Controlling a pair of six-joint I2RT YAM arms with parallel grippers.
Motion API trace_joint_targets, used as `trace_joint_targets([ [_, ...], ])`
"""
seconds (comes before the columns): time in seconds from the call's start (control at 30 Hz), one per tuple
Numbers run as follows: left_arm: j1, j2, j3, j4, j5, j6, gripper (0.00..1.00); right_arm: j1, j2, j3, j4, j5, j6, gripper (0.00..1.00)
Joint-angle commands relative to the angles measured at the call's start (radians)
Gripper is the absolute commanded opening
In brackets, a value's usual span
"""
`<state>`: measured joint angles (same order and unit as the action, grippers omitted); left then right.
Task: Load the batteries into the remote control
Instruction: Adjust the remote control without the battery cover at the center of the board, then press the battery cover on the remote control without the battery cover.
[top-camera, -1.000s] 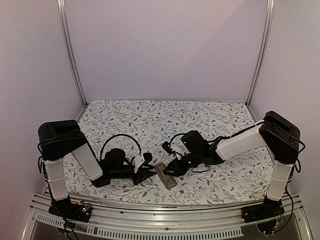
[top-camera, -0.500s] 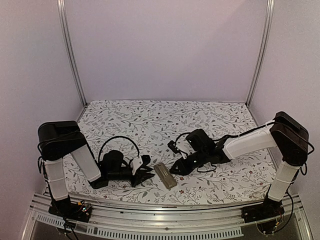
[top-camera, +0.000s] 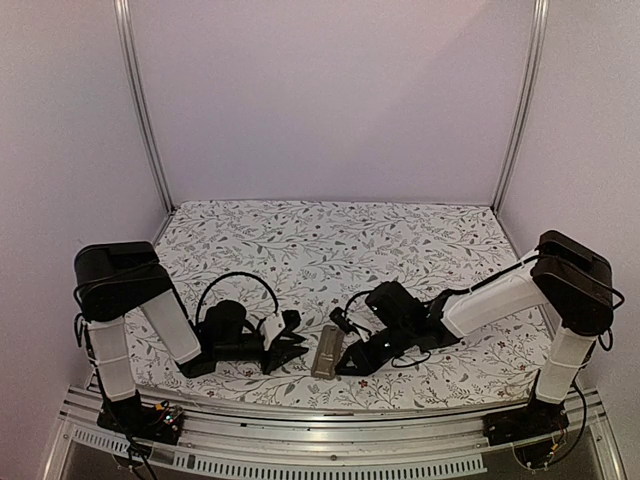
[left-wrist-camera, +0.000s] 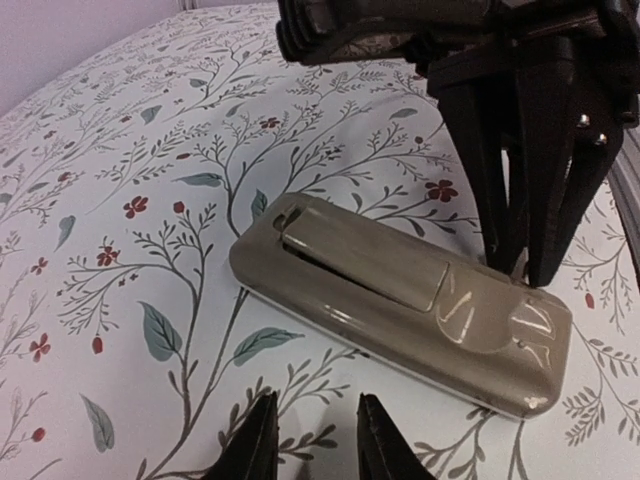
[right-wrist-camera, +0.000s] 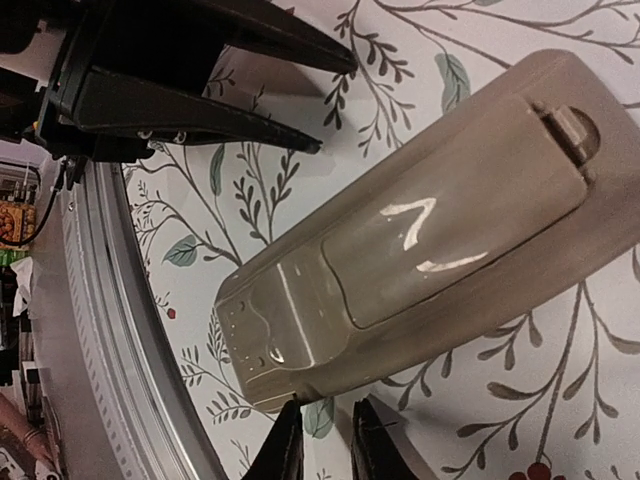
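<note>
1. Right end effector (top-camera: 346, 360): fingers drawn almost together, gripping nothing. Tips are low over the tabletop (top-camera: 400, 240), hard by the long edge of the remote control (top-camera: 326, 352).
2. Change in the last second: this arm backed off to its right, then came in again. The remote control lay on a diagonal; it now points more nearly straight away from the arm bases. Read as a nudge to square it up, not a grasp.
3. Left end effector (left-wrist-camera: 315, 440): fingers a little parted, empty, just beside the remote control on the opposite side. Position unchanged.
4. Task status (judgement): remote control rests greyish back up, with the battery cover (left-wrist-camera: 360, 260) apparently seated. Loading has not begun, and the cover has to come off first.
5. Not resolved:
   - The batteries appear in no view.
   - The remote's front is face down.
   - The recess under the cover is unseen.
   - Actual contact between the right tips and the casing cannot be confirmed.
</note>
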<state>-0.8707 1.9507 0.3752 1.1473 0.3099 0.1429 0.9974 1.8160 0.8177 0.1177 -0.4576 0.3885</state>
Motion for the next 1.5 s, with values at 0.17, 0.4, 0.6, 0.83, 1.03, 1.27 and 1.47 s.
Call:
trace_joint_targets([
  [0.17,-0.004,-0.065,-0.047,0.015,0.045,0.044,0.26,-0.020,-0.042,0.021,-0.085,0.011,-0.034,0.18],
  [0.4,-0.063,-0.165,-0.176,0.158,0.300,0.272,0.41,-0.110,-0.168,0.122,-0.190,0.109,-0.268,0.28],
  [0.6,-0.107,-0.137,-0.122,0.050,0.332,0.340,0.53,-0.130,-0.029,0.242,-0.170,0.153,-0.486,0.25],
  [0.83,-0.121,-0.084,-0.074,0.006,0.269,0.351,0.55,-0.148,0.042,0.256,-0.125,0.085,-0.554,0.29],
  [1.03,-0.126,-0.033,-0.022,-0.018,0.196,0.328,0.54,-0.168,0.071,0.247,-0.082,-0.004,-0.557,0.23],
  [1.27,-0.124,-0.009,-0.002,-0.035,0.184,0.331,0.49,-0.183,0.112,0.249,-0.074,-0.038,-0.566,0.23],
  [1.47,-0.123,-0.003,-0.007,-0.032,0.195,0.338,0.48,-0.184,0.138,0.240,-0.056,-0.095,-0.543,0.19],
])
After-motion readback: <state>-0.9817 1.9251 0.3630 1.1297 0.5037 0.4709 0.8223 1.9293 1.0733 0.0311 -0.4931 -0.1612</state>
